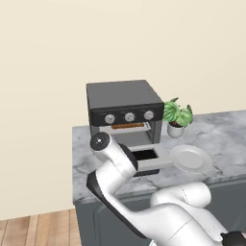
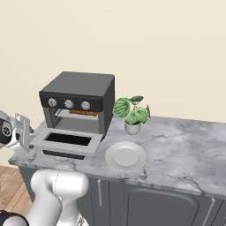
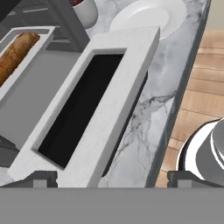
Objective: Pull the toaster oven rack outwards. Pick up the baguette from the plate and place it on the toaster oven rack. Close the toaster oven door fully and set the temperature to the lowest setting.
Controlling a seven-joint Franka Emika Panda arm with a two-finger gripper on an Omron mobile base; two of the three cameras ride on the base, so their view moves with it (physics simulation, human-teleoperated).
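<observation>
The dark grey toaster oven point(image 1: 124, 99) point(image 2: 80, 90) stands on the marble counter. Its door point(image 1: 161, 154) point(image 2: 92, 144) point(image 3: 124, 87) lies folded down flat, window up. Inside, the baguette point(image 1: 127, 126) point(image 2: 83, 113) point(image 3: 15, 54) lies on the light-grey rack point(image 1: 144, 129) point(image 2: 64, 112) point(image 3: 33, 50). The white plate point(image 1: 191, 158) point(image 2: 126, 155) point(image 3: 144, 15) sits bare to the right of the door. My gripper point(image 2: 29, 136) point(image 3: 114, 178) is open at the door's left end, low over the counter's edge, its fingertips point(image 3: 41, 179) wide apart and holding nothing.
A potted plant point(image 1: 177, 115) point(image 2: 131, 112) stands right of the oven, behind the plate. Three silver knobs point(image 1: 129, 116) point(image 2: 68, 103) sit on the black strip above the cavity. The counter edge point(image 3: 175, 113) drops to wood floor close beside the hand.
</observation>
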